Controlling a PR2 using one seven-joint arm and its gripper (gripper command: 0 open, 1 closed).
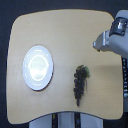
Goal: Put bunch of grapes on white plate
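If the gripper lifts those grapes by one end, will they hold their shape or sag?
The grapes are a long, narrow cluster of small berries, so they would probably sag and swing. Their round berries may slip or crush under a pinch. Lying flat on the table, they seem unlikely to roll.

Wooden table (65,35): white plate (38,67), bunch of grapes (80,84)

table (65,45): light wood, rounded corners | floor (6,100): dark grey

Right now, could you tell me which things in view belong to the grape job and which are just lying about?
Belong to the job:
bunch of grapes
white plate
gripper

Lying about:
nothing else; only the wooden table that bears them
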